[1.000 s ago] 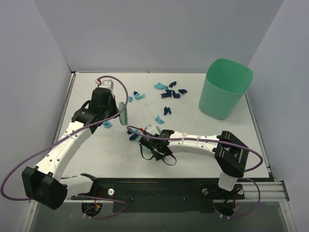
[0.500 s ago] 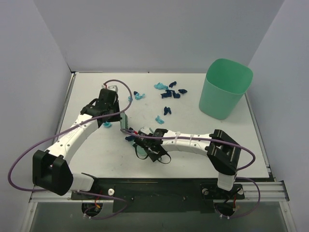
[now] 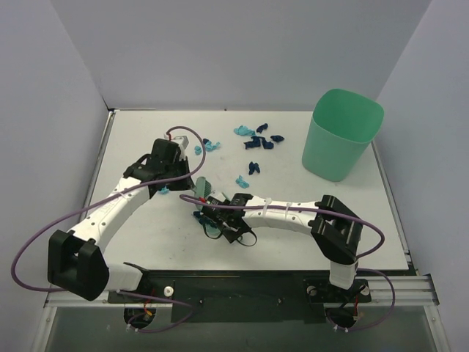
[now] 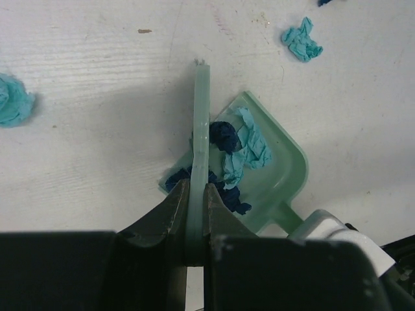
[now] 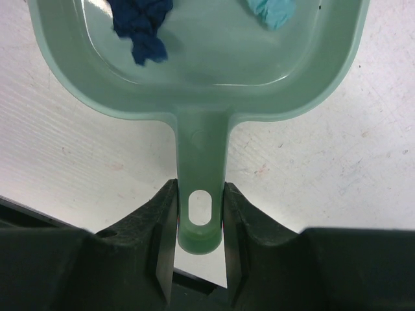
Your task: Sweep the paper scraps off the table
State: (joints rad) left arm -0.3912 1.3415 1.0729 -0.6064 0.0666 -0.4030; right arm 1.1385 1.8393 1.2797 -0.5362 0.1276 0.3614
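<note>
My left gripper (image 4: 196, 191) is shut on the green hand brush (image 4: 201, 129), which stands edge-on at the mouth of the green dustpan (image 4: 279, 175). Several teal and navy paper scraps (image 4: 243, 152) lie in the pan and at its lip. My right gripper (image 5: 200, 194) is shut on the dustpan's handle (image 5: 201, 162); a navy scrap (image 5: 142, 26) and a teal scrap (image 5: 272, 10) show inside the pan. In the top view brush (image 3: 199, 185) and pan (image 3: 212, 216) meet at the middle of the table (image 3: 132, 235). More scraps (image 3: 256, 139) lie scattered at the far side.
A tall green bin (image 3: 341, 136) stands at the far right. Loose scraps lie near the pan (image 3: 242, 180), further back (image 3: 211, 145) and left of the brush (image 3: 163, 189). Grey walls close in the table's far side and flanks.
My left arm has swung the brush right and nearer, up to the dustpan, pushing scraps into it. My right gripper has slid the dustpan a little to the left.
</note>
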